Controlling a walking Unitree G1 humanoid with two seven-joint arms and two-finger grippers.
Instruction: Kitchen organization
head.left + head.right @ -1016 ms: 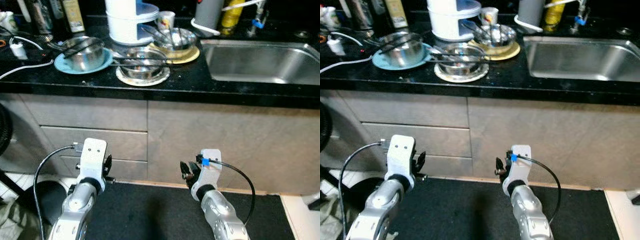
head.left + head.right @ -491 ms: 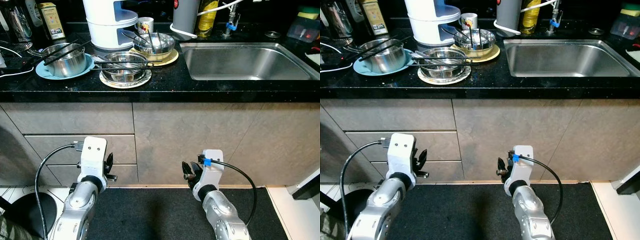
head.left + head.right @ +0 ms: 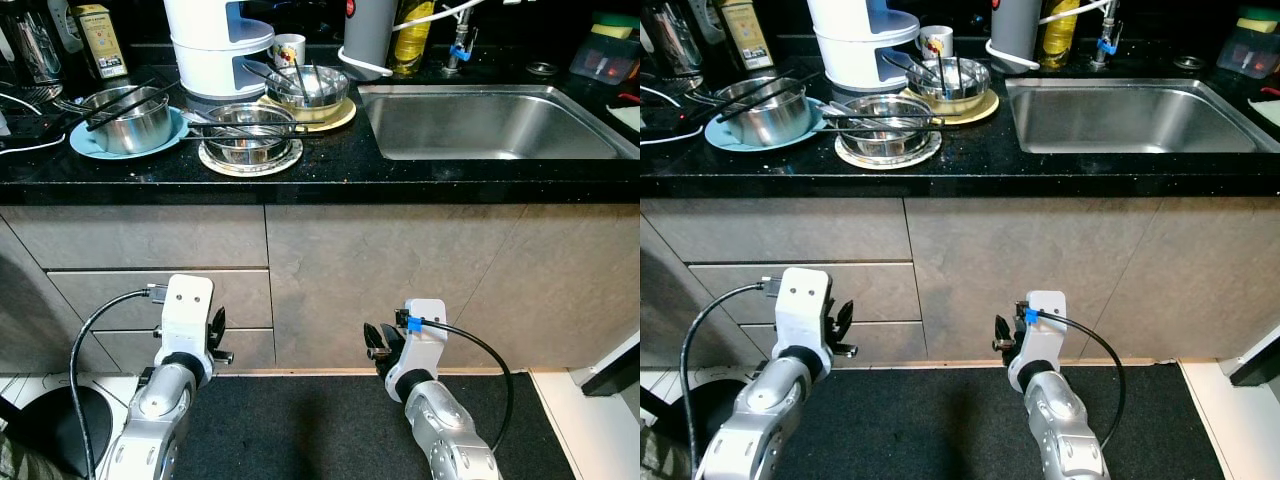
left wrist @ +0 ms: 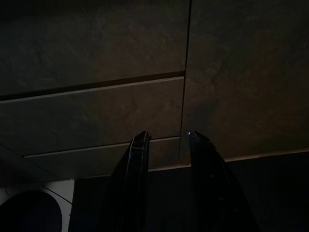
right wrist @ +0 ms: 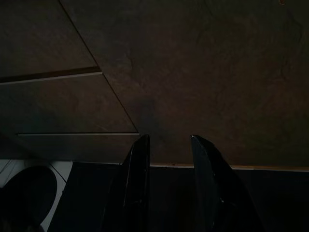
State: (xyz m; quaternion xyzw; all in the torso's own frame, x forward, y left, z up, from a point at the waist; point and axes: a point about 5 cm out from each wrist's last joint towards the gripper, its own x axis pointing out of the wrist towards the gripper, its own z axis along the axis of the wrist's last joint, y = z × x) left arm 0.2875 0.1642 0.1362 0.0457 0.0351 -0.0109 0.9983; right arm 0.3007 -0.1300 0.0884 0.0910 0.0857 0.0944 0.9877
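The robot faces a black countertop over grey cabinet fronts. Both arms hang low before the cabinets: the left gripper and right gripper each hold their two black fingers parted around nothing. On the counter, left of the steel sink, three steel bowls with utensils sit on plates beside a white appliance. A yellow box at the back carries print too small to read.

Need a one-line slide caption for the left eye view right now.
Both arms hang low before grey cabinets, left end effector and right end effector empty, beneath a black counter with steel bowls beside the sink.
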